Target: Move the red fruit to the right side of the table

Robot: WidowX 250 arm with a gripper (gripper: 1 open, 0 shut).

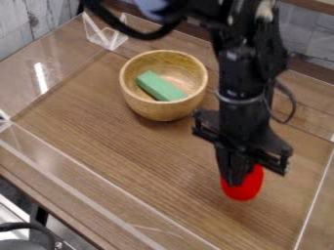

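The red fruit [243, 185] shows as a small red oval low over the table [117, 166], on its right side near the front. My gripper [240, 172] points straight down and is shut on the fruit's upper part, so the leafy top is hidden behind the black fingers. Whether the fruit rests on the wood or hangs just above it cannot be told. The black arm rises from the gripper toward the top of the view.
A wooden bowl [193, 94] with a green block [160, 86] inside stands at the back centre, left of the arm. Low clear plastic walls [319, 190] edge the tabletop, one close to the fruit's right.
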